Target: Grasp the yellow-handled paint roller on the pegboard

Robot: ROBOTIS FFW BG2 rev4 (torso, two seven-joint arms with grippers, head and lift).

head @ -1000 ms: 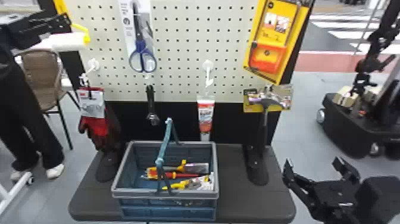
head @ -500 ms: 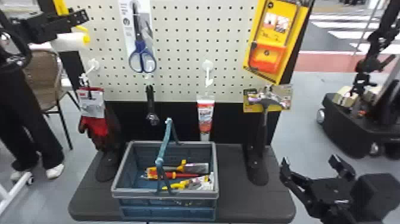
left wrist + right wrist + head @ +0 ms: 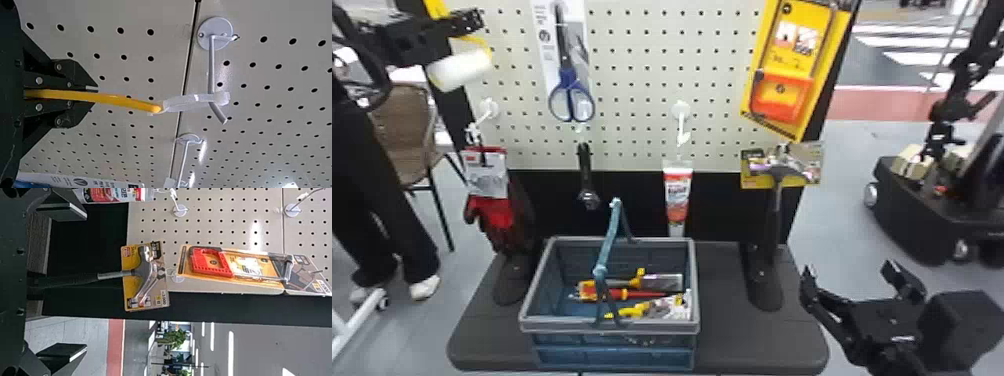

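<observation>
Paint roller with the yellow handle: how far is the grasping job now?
Done: the left hand is at the top left corner of the pegboard. In hand: its fingers look shut on the paint roller, so the grasp seems made. Left: nothing clear; the white tab hangs on its hook. The right hand waits open, low beside the table.

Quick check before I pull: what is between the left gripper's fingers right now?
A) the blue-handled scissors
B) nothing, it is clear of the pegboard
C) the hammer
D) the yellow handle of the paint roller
D: in the left wrist view, the left gripper has its fingers closed on the yellow handle of the paint roller, whose white tab reaches the hook on the pegboard.
</observation>
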